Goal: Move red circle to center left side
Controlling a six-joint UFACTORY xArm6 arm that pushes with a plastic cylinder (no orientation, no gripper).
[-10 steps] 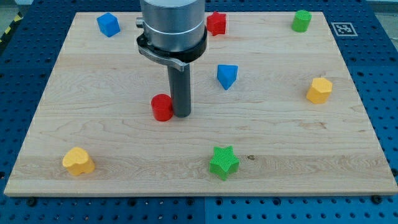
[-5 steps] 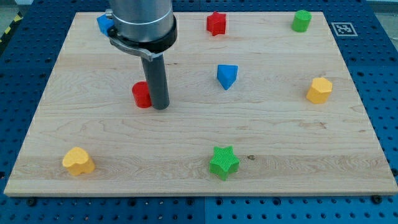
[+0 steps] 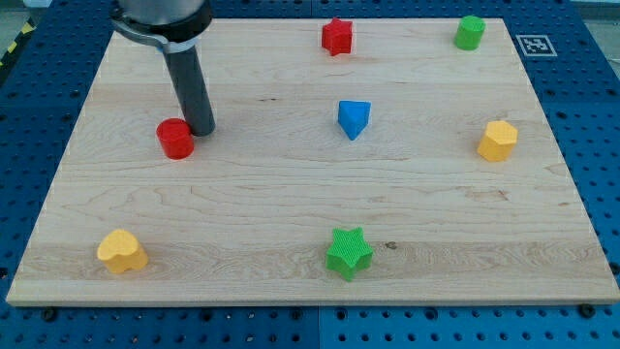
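Note:
The red circle (image 3: pixel 176 139) lies on the wooden board (image 3: pixel 291 204) in the left half, a little above mid-height. My tip (image 3: pixel 201 130) stands just to its upper right, touching or almost touching it. The dark rod rises from there to the arm's body at the view's top left, which hides the board's top left corner.
A red star (image 3: pixel 336 37) sits at the top centre, a green block (image 3: pixel 470 32) at the top right. A blue block (image 3: pixel 354 118) is near the centre, a yellow block (image 3: pixel 497 141) at the right. A yellow heart (image 3: pixel 122 251) lies bottom left, a green star (image 3: pixel 349 253) bottom centre.
My tip has slid left and slightly up, pushing the red circle ahead of it to the left. The arm now hides the blue block at the top left.

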